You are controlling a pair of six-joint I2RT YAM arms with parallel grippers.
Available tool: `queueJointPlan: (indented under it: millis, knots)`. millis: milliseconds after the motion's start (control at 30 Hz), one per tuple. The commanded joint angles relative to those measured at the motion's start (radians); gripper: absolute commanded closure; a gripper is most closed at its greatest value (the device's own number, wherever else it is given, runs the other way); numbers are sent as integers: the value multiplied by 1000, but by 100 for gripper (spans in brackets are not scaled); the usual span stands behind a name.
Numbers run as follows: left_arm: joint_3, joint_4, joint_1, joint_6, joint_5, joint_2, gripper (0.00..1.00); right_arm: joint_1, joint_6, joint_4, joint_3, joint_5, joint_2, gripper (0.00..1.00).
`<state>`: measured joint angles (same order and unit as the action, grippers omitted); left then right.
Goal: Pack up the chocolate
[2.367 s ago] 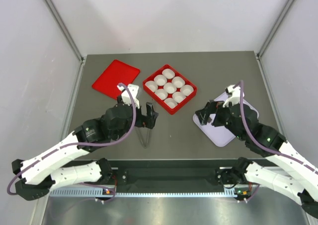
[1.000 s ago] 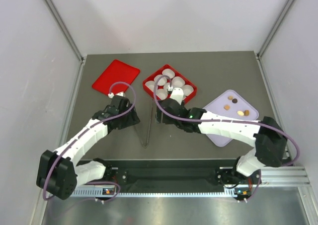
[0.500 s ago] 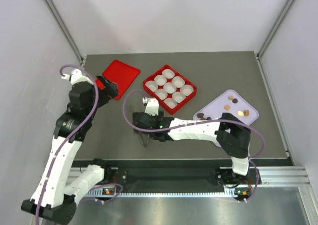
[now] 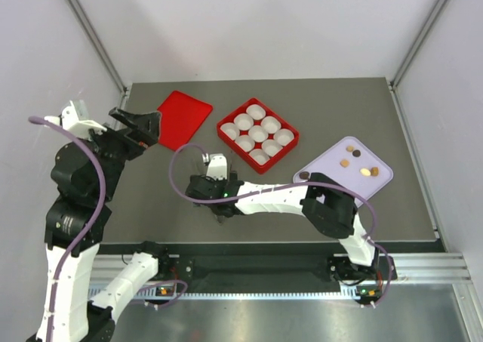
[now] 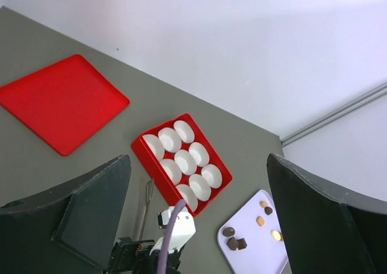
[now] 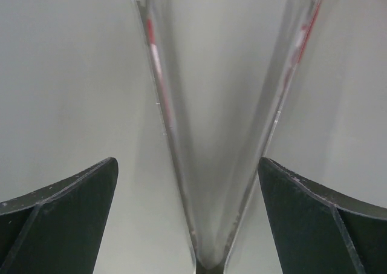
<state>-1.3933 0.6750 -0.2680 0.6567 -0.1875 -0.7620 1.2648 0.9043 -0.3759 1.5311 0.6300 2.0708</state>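
Landmark: red box (image 5: 150, 168), mid-table, nine white paper cups (image 4: 257, 134) inside, all empty.

Chocolate (image 4: 345, 162): several small pieces, dark and tan, lie loose on the lilac tray (image 4: 330, 172), to the right of the box and nearer the arm bases. None is in a cup, so packing is not yet begun.

Red lid (image 4: 181, 118): flat on the table, left of the box.

Metal tongs (image 6: 162, 114): flat on the table, just off the box's near-left corner, arms in an open V.

Right tool (image 6: 187, 165): reaches across to the near-left of the box. Its fingers are spread to either side of the tongs and grip nothing. No contact with the tongs is visible.

Left tool (image 4: 140, 127): raised high, left of the box beyond the lid, fingers spread wide, empty.

Handling, judged: the pieces look light and rigid, but are likely brittle and easily marked. Their rounded sides would tend to roll or squirt out under a hard pinch. Best hold is across the widest middle of a piece, tips low on its sides, with light pressure. The tongs suit this better than the bare fingers.

Risk: a nudged piece may skid across the smooth tray.
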Motion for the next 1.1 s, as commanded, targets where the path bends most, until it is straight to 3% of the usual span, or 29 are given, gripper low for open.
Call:
queueJointPlan:
  millis: [0, 733, 1067]
  knots:
    - [-6, -15, 4, -3, -3, 24, 1, 16, 53, -80, 57, 77, 23, 0]
    - [76, -78, 4, -12, 31, 43, 1, 2, 8, -35, 67, 69, 121, 0]
    - [111, -104, 4, -32, 42, 29, 1, -16, -31, 15, 66, 60, 146, 5]
